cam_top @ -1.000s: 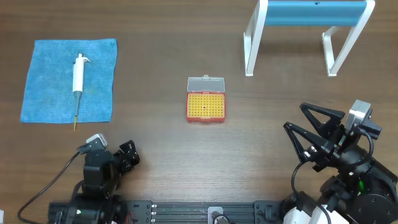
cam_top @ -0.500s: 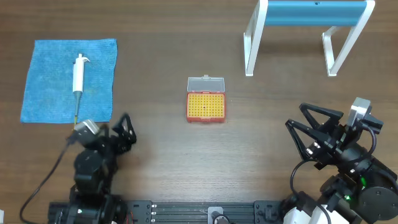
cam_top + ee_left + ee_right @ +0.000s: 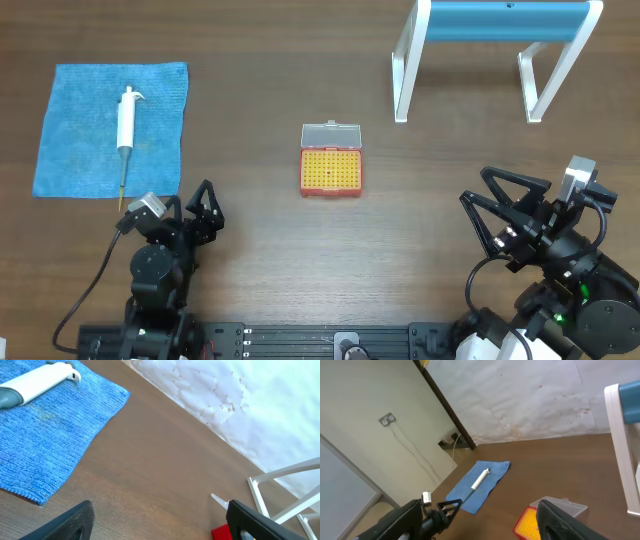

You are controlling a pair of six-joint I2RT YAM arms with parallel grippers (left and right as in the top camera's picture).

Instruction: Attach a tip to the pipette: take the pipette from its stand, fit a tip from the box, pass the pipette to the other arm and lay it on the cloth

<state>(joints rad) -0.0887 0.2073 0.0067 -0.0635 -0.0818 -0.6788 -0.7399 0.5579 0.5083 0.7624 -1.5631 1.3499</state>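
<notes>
I had both arms back near their bases, and neither one held anything. The left gripper (image 3: 208,205) sat low over bare table (image 3: 260,270), just off the near right corner of the cloth (image 3: 70,150). In its wrist view the two dark fingers (image 3: 65,522) stood wide apart, with only brown tabletop between them. They touched nothing that I could see.

The right gripper (image 3: 478,186) was on the right side of the table, well apart from the tip box (image 3: 331,170) and nearer to me than the stand (image 3: 500,20). Its fingers (image 3: 570,520) were spread just as broadly, and the gap between them was empty.

The pipette (image 3: 126,118) lay flat on the blue cloth at the far left of the table. Its white body ran lengthways and its head pointed away from the arms. A slim yellow tip was on its lower end and reached about to the cloth's near edge.

The tip box stood in the middle of the table with its clear lid folded back, showing the yellow rack inside the red base. The white-legged stand with its blue top bar stood at the far right.
</notes>
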